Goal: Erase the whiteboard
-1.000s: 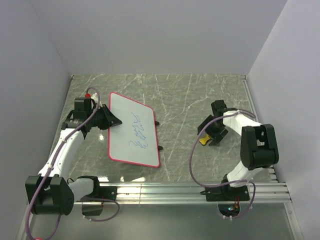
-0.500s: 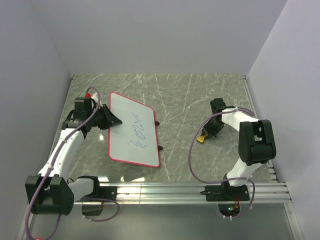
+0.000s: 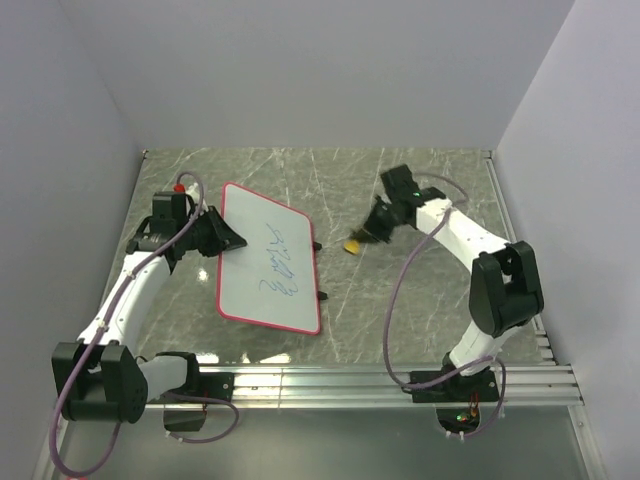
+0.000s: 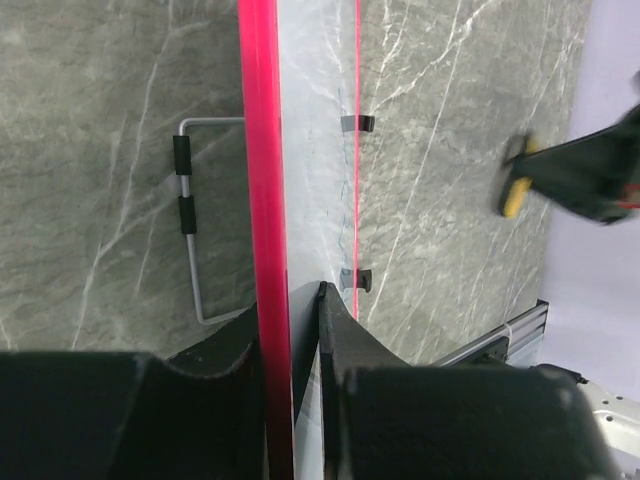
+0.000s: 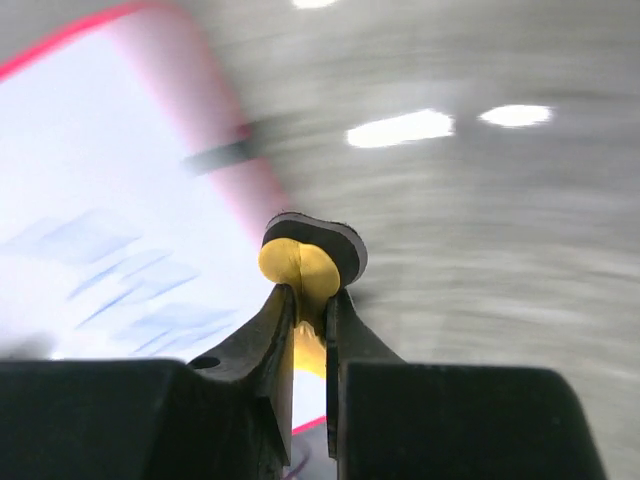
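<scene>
L end effector [image 3: 232, 240] clamped tight, L arm [image 3: 135, 285] extended fwd; R end effector [image 3: 363, 238] pinched closed, R arm [image 3: 455, 230] reaching inward.

Grey, white-veined marble bench [image 3: 420, 190] under the right pincer [image 3: 362, 238]; pale plain walls [image 3: 320, 70] beyond it; aluminium rail [image 3: 350, 380] in front of it.

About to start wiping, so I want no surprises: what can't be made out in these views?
Right wrist: motion blur smears the whiteboard and its scribbles.
Left wrist: whiteboard seen nearly edge-on, writing face steeply foreshortened; left gripper covers the near rim.
Top external: eraser too small to show its shape.
</scene>
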Tool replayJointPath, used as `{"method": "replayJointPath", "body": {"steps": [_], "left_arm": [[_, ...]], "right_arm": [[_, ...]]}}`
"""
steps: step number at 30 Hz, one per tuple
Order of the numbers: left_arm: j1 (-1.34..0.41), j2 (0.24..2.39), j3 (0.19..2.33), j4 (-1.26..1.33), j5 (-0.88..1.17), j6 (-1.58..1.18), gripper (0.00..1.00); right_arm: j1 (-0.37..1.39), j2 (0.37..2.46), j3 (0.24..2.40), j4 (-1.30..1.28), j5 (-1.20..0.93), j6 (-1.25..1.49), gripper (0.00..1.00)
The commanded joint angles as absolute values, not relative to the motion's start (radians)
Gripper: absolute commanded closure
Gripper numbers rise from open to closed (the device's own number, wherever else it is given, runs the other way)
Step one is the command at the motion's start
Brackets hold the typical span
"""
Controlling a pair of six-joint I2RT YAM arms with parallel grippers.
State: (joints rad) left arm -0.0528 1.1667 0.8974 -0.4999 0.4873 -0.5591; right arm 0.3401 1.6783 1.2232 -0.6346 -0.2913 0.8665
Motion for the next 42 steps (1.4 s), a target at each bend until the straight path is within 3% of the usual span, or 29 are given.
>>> {"method": "replayJointPath", "body": {"steps": [1, 6, 12, 21, 26, 33, 36, 42], "left_arm": [[-0.103, 1.226, 0.879, -0.531, 0.364, -0.456, 1.00], [-0.126, 1.243, 0.894, -0.540, 0.354, -0.457, 1.00], [-0.146, 1.247, 0.911, -0.558, 0.350, -0.454, 1.00], [-0.169, 1.224, 0.910, -0.589, 0.347, -0.426, 1.00], [-0.172, 1.216, 0.904, -0.588, 0.328, -0.428, 1.00], [-0.172, 1.220, 0.908, -0.588, 0.318, -0.425, 1.00], [-0.172, 1.216, 0.907, -0.589, 0.313, -0.428, 1.00], [-0.175, 1.216, 0.905, -0.597, 0.319, -0.431, 1.00]], "right_arm": [[0.478, 1.704, 1.411, -0.479, -0.472, 0.945, 1.00], [0.581, 1.874, 1.607, -0.379, -0.546, 1.069, 1.00], [0.632, 2.172, 2.055, -0.550, -0.512, 1.069, 1.00], [0.634, 2.367, 2.195, -0.587, -0.483, 1.106, 1.00], [0.643, 2.277, 1.992, -0.653, -0.420, 1.014, 1.00], [0.670, 2.036, 1.418, -0.556, -0.368, 0.948, 1.00], [0.670, 1.993, 1.283, -0.496, -0.374, 0.945, 1.00], [0.704, 2.020, 1.401, -0.521, -0.364, 0.951, 1.00]]}}
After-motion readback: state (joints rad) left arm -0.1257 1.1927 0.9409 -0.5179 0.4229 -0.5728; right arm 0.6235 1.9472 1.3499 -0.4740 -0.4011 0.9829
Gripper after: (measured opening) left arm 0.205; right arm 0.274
